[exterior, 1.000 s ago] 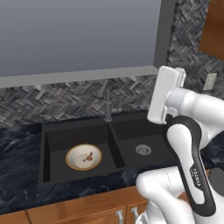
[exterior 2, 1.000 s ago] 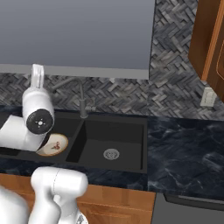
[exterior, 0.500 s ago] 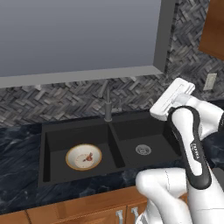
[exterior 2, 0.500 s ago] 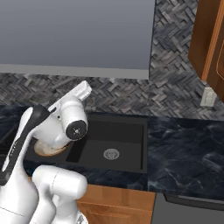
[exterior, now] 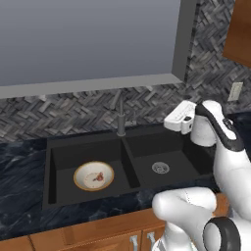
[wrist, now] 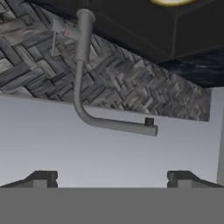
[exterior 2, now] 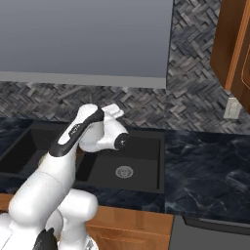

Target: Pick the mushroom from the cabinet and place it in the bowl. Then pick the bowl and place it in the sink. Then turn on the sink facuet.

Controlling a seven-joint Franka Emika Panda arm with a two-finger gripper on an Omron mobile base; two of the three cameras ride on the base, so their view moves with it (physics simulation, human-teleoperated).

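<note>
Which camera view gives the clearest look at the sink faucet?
The hand view: the sink faucet appears large, with spout and lever distinct. In the left base view it is small but whole; in the right base view the arm mostly hides it.

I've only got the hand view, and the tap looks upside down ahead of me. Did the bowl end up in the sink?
Observer: Yes. The bowl sits upright in the left basin of the sink.
Operator: Is the mushroom in it?
Observer: A small dark lump, the mushroom, lies inside the bowl.
Operator: Where is my gripper relative to the tap?
Observer: In the left base view the gripper hangs to the right of the sink faucet, on the right basin's side, clearly apart from it.
</note>
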